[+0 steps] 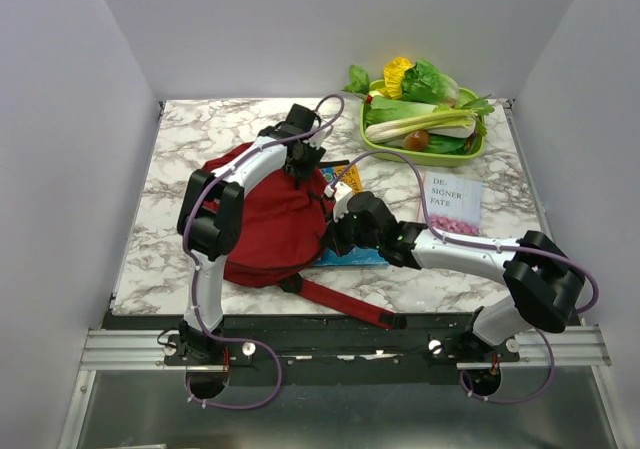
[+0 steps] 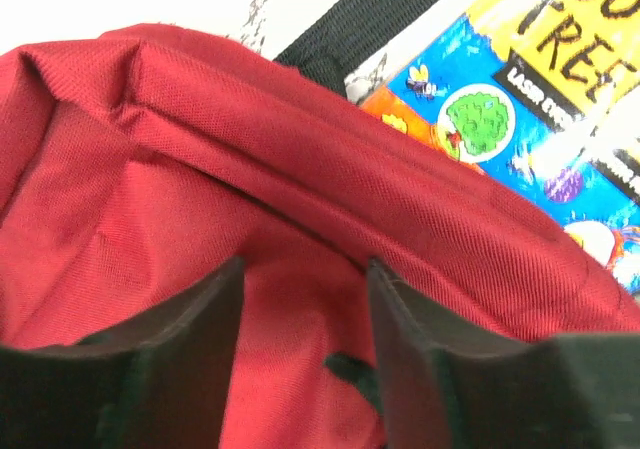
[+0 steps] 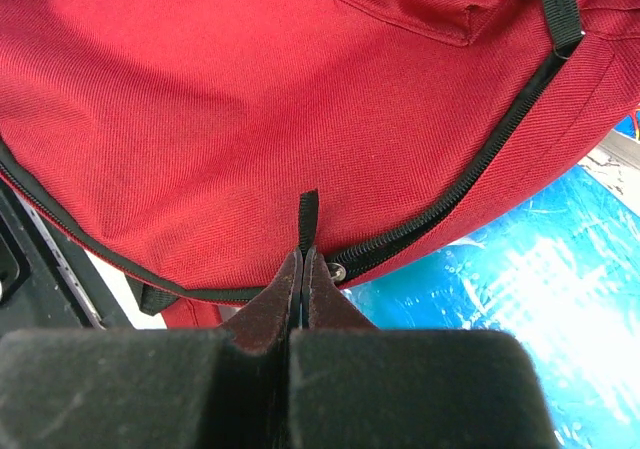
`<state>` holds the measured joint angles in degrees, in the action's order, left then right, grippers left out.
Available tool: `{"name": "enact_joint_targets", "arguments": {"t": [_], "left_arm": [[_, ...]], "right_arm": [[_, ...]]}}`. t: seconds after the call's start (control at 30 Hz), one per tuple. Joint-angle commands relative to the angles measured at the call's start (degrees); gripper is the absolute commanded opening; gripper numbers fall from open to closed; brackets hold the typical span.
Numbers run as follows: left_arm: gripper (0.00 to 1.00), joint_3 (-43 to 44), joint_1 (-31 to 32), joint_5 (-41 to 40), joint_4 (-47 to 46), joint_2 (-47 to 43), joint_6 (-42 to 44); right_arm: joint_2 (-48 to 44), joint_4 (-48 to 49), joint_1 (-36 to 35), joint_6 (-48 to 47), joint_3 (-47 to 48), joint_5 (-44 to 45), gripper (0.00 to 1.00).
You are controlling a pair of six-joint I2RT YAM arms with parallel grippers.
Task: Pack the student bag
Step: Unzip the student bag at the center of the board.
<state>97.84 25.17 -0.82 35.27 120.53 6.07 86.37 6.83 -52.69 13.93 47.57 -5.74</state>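
The student bag (image 1: 268, 224), dark red fabric, lies at the left middle of the table. My left gripper (image 1: 303, 164) is at the bag's far edge. In the left wrist view its fingers (image 2: 215, 319) stand apart, pressed into red fabric (image 2: 150, 169) that shows between them; left gripper (image 2: 305, 269) is open. My right gripper (image 1: 335, 231) is at the bag's right side. It (image 3: 304, 259) is shut on the black zipper pull tab (image 3: 309, 209), beside the black zipper (image 3: 470, 184). A colourful book (image 2: 500, 119) pokes out from under the bag (image 3: 250, 99).
A green tray (image 1: 470, 155) of vegetables stands at the back right. A pale book (image 1: 450, 204) with pink on its cover lies right of the colourful book (image 1: 352, 179). A red strap (image 1: 345, 304) with a black end runs toward the near table edge.
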Motion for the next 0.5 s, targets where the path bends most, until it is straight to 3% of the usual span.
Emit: {"name": "enact_joint_targets", "arguments": {"t": [0.0,0.07,0.1,0.17,0.47], "left_arm": [[0.71,-1.60,-0.38,2.73,2.87,-7.93,0.52],[0.79,-1.78,-0.56,4.06,5.15,-10.66,1.57],[0.92,-3.00,-0.73,5.72,5.51,-11.80,2.19],[0.99,-4.76,-1.08,7.67,6.47,-15.66,3.42],[0.99,-15.48,-2.76,21.11,8.59,-26.22,9.66]], "right_arm": [[0.38,2.05,-0.75,1.10,1.20,-3.22,0.01],[0.73,1.78,-1.28,0.92,1.82,-3.58,0.04],[1.25,1.00,-1.37,0.75,2.17,-3.75,0.05],[1.26,0.55,-1.37,0.57,2.61,-3.40,0.08],[0.91,0.55,-1.37,0.04,3.67,-4.63,0.33]]}}
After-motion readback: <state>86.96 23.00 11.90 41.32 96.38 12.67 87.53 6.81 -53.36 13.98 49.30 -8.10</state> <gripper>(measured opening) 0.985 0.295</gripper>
